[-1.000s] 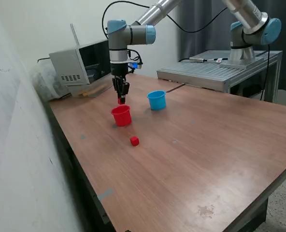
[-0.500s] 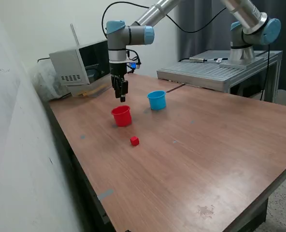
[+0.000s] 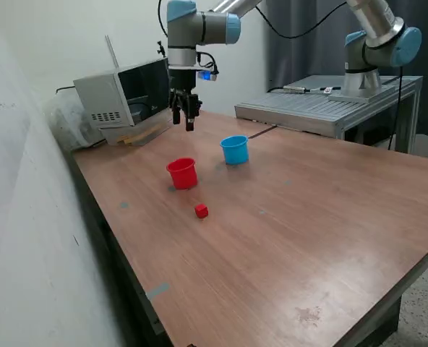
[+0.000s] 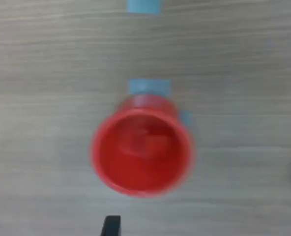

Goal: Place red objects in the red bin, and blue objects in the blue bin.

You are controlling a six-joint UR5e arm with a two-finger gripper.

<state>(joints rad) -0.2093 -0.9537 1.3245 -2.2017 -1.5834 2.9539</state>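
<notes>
We recorded the claw [image 3: 184,121] hanging high above the worktop [image 3: 308,231], over the red cup [image 3: 182,173] and well clear of it. Its fingers were spread apart with nothing between them; in the wrist view only two dark fingertips [image 4: 110,226] showed, set wide, with the cup [image 4: 141,150] between them far below. That view was blurred. Inside the cup we made out a paler red block shape, but could not tell its outline or count.

One red cube [image 3: 201,211] lay on the worktop near the red cup, on the side toward the camera, not touching it. The blue cup [image 3: 234,150] stood upright toward the exterior view's right of the red cup, apart from it. What it held could not be seen. Pale blue tape marks [image 4: 149,87] lay on the wood beside the red cup, one partly under its far rim.

Nothing stood between the claw and either cup. A grey box-shaped device [image 3: 120,97] sat at the worktop's far corner, just behind the arm. A grey metal bench [image 3: 322,108] carried the arm's base [image 3: 373,54] at the exterior view's right. The worktop was brown wood grain with small scuffs. A pale wall ran along the exterior view's left; a dark curtain hung behind.
</notes>
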